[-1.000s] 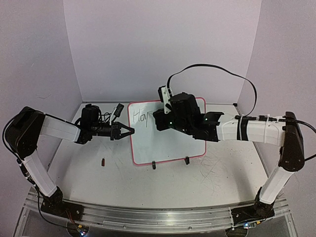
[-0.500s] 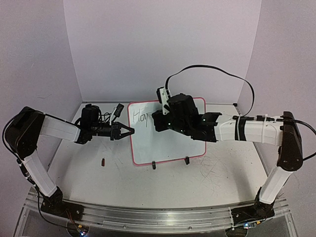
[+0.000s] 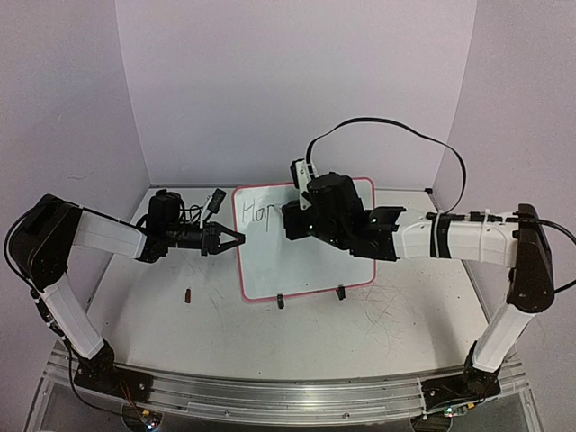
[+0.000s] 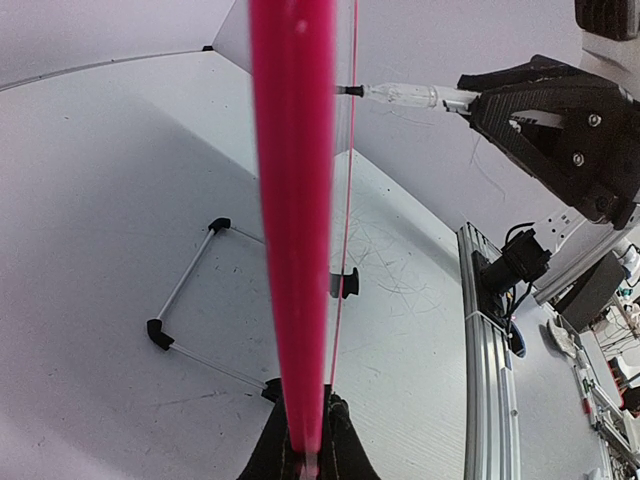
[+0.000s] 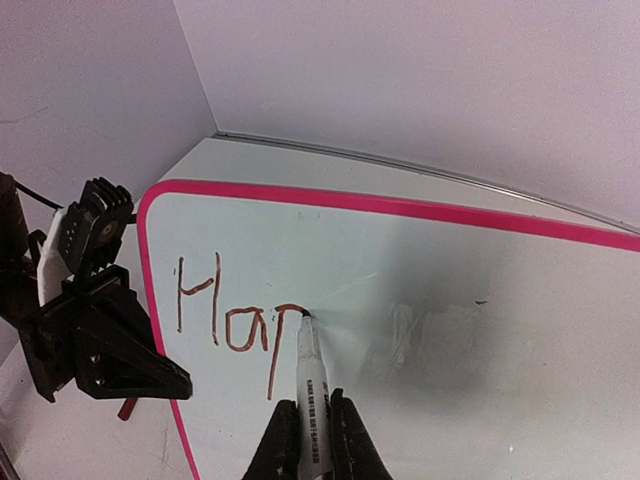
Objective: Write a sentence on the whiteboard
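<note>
The whiteboard (image 3: 306,261), glossy white with a pink frame, stands tilted on the table. Of the sentence (image 5: 225,310) only "Ha" and a partly drawn "p" show, in dark red at the board's upper left (image 3: 256,213). My right gripper (image 5: 310,440) is shut on a white marker (image 5: 308,385) whose tip touches the board at the top curve of the "p". My left gripper (image 4: 305,455) is shut on the board's pink left edge (image 4: 295,200) and shows in the top view (image 3: 236,238) at that edge. The left wrist view also shows the marker (image 4: 400,95).
Two black clip feet (image 3: 281,301) (image 3: 340,292) stand at the board's lower edge. A small dark red piece (image 3: 188,294) lies on the table to the board's left. A thin wire stand (image 4: 190,290) lies behind the board. Walls close three sides; an aluminium rail (image 3: 270,396) runs along the front.
The right gripper has shifted slightly with the marker, first left and then back right, and the "p" has gained its top curve. The left arm and the board have stayed put.
</note>
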`<move>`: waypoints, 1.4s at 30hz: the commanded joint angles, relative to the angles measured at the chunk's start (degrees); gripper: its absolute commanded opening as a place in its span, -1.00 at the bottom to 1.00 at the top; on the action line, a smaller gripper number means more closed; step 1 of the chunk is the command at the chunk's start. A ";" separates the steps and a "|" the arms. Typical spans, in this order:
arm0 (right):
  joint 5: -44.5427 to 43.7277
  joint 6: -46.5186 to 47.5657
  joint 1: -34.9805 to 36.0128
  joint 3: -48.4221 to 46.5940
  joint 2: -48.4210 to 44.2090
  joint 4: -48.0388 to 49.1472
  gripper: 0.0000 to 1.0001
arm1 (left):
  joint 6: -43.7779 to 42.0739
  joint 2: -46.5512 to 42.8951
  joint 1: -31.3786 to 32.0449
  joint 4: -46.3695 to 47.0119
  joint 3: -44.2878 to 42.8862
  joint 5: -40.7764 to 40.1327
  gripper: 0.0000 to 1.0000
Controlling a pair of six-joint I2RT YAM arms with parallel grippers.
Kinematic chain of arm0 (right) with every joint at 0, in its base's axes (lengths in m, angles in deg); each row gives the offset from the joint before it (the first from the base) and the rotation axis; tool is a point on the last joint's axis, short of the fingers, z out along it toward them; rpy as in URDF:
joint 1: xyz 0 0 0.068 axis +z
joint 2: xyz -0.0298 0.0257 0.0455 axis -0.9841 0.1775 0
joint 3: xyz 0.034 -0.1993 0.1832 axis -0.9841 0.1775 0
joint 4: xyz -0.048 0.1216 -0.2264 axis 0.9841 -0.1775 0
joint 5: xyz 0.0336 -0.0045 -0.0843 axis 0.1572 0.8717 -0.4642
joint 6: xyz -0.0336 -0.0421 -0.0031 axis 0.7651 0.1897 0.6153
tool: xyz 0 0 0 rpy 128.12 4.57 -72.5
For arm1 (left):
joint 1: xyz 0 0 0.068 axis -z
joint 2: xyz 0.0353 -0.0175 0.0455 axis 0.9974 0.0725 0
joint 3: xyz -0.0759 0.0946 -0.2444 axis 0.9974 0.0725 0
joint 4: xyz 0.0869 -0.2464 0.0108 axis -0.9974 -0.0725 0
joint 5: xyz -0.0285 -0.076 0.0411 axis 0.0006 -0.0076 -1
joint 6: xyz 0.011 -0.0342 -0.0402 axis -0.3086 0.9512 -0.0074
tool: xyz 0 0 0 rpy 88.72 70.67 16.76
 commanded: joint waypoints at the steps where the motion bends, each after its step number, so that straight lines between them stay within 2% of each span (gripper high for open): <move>1: -3.60 -1.08 -0.31 1.64 -2.99 -0.13 -1.00 | -1.99 -1.20 0.44 -0.69 -0.04 -1.69 -1.00; 15: 0.21 -2.38 -0.15 2.31 -2.30 -0.57 -1.00 | -1.97 -1.29 0.44 -0.75 -0.12 -1.68 -1.00; 36: 2.11 -1.87 0.42 -2.09 1.94 -0.47 -1.00 | -1.79 -1.57 0.48 -0.84 -0.19 -1.69 -1.00; 39: 1.86 -1.79 0.43 -2.36 1.27 -0.27 -1.00 | -1.80 -1.62 0.44 -0.87 -0.21 -1.80 -1.00; 42: 3.54 -1.32 0.51 -0.68 -3.12 1.42 -1.00 | -1.79 -1.50 0.45 -0.88 -0.22 -1.84 -1.00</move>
